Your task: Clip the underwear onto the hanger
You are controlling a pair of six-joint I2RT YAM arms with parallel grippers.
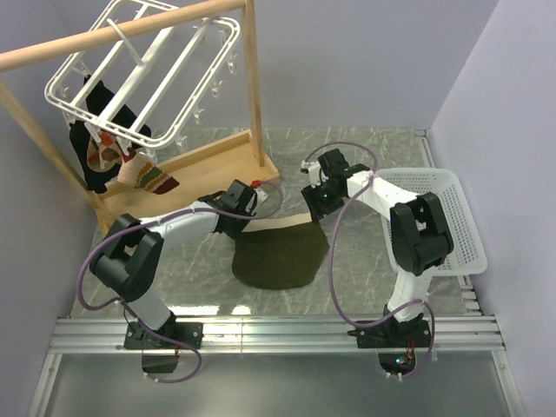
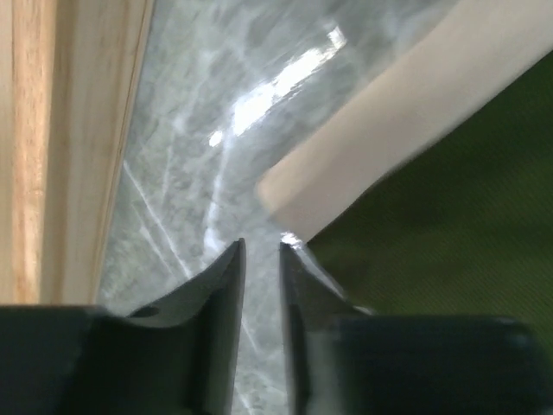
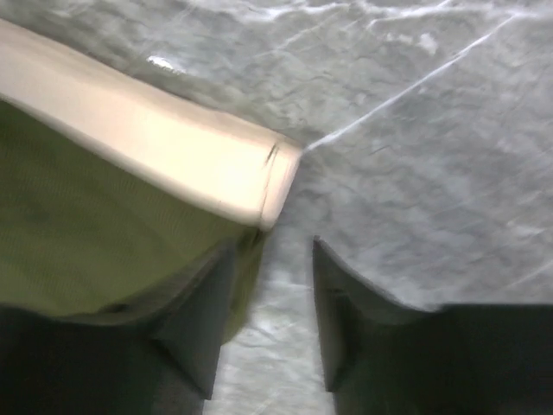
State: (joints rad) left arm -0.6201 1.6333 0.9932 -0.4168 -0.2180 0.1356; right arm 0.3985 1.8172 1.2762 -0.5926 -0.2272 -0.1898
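The underwear [image 1: 280, 256] lies flat on the marble table, dark olive with a tan waistband [image 1: 278, 225] along its far edge. My left gripper [image 1: 246, 217] hangs over the waistband's left end. In the left wrist view its jaws [image 2: 261, 246] stand slightly apart over bare marble, just beside the waistband's corner [image 2: 346, 164]. My right gripper [image 1: 318, 208] is at the waistband's right end. In the right wrist view it is open [image 3: 272, 251], one finger [image 3: 212, 311] over the cloth's edge [image 3: 86, 225], a strip of cloth and marble between the jaws. The white hanger [image 1: 148, 69] hangs from the wooden rail at the far left.
A black garment with tan-red patches [image 1: 109, 161] hangs from the hanger's clips. The wooden stand's base plank [image 1: 200, 169] lies just beyond my left gripper and shows at the left edge of the left wrist view [image 2: 60, 147]. A white mesh basket [image 1: 443, 217] stands at the right.
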